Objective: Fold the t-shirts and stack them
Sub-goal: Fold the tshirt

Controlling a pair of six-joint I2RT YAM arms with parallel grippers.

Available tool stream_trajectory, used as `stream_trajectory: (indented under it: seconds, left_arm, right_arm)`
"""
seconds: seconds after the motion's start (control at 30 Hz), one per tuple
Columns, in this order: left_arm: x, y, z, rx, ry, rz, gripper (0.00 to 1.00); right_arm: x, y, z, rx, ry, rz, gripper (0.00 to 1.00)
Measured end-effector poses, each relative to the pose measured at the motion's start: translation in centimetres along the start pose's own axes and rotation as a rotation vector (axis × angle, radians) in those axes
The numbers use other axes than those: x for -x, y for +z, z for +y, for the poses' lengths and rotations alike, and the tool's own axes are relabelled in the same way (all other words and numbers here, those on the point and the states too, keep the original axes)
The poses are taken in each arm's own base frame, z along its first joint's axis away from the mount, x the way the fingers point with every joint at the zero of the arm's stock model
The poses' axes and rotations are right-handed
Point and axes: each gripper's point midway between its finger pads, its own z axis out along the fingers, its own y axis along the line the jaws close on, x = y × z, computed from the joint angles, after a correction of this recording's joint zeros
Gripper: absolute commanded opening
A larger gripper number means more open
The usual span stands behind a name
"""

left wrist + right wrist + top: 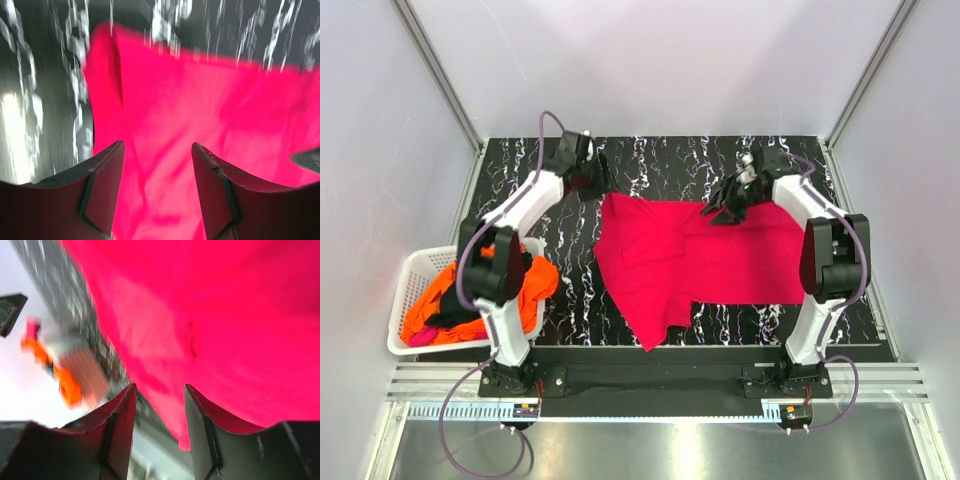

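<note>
A magenta-red t-shirt (pixel 700 260) lies spread on the black marbled table (pixel 660 165), its left part rumpled and drawn to a point toward the near edge. My left gripper (pixel 592 185) is open and empty just off the shirt's far left corner; in the left wrist view (pixel 157 144) the red cloth (pixel 200 110) lies below the parted jaws. My right gripper (pixel 715 213) is open over the shirt's far edge; in the right wrist view (pixel 160 386) the cloth (pixel 210 315) fills the upper and right part of the frame and an edge of it shows in the gap between the jaws.
A white slatted basket (pixel 410 275) stands at the table's left edge, holding an orange shirt (pixel 535 280) that spills over its right rim, a black one (pixel 455 315) and a pink one (pixel 420 338). Grey walls enclose the table on three sides.
</note>
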Motion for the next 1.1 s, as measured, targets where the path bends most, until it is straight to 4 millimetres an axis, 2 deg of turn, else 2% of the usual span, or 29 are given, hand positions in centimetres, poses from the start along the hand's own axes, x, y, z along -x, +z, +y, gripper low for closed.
stream_trajectory:
  seconds: [0.07,0.13,0.27,0.4,0.53,0.7,0.73,0.8,0.93,0.97,1.0,1.1]
  left_arm:
    - [2.5,2.2,0.1,0.005,-0.013,-0.027,0.58]
    - [3.3,4.2,0.8,0.021,-0.034,-0.017,0.58]
    - [2.2,8.0,3.1,0.073,-0.095,0.051,0.59]
    - [1.3,9.8,3.9,0.092,-0.139,0.095,0.58]
    - [2.0,10.6,3.4,0.074,-0.163,0.084,0.56]
    - [2.4,11.2,3.1,0.058,-0.184,0.070,0.50]
    - [2.4,11.2,3.1,0.059,-0.188,0.070,0.45]
    - [2.5,11.4,3.3,0.059,-0.197,0.067,0.41]
    - [2.9,11.7,4.1,0.065,-0.212,0.058,0.17]
    - [3.0,11.7,4.4,0.067,-0.216,0.055,0.07]
    - [3.1,11.7,4.7,0.071,-0.223,0.054,0.02]
    - [3.5,11.6,5.5,0.077,-0.228,0.047,0.00]
  right_arm:
    - [3.1,-1.4,-0.5,-0.028,0.002,-0.098,0.51]
    - [5.6,-3.1,-1.5,-0.053,0.026,-0.177,0.52]
    - [10.7,-6.2,-3.8,-0.091,0.075,-0.311,0.52]
    - [14.2,-8.6,-7.1,-0.120,0.139,-0.395,0.52]
    - [15.8,-9.9,-9.8,-0.147,0.185,-0.431,0.52]
    - [16.8,-10.0,-12.3,-0.186,0.212,-0.440,0.50]
    - [17.0,-9.9,-12.8,-0.194,0.216,-0.441,0.50]
    - [17.4,-9.7,-13.7,-0.208,0.226,-0.442,0.49]
    - [18.5,-9.8,-15.9,-0.242,0.248,-0.457,0.44]
    - [18.7,-9.8,-16.3,-0.247,0.251,-0.458,0.43]
    - [19.0,-9.8,-16.8,-0.256,0.257,-0.464,0.42]
    - [19.5,-10.2,-18.1,-0.279,0.273,-0.477,0.38]
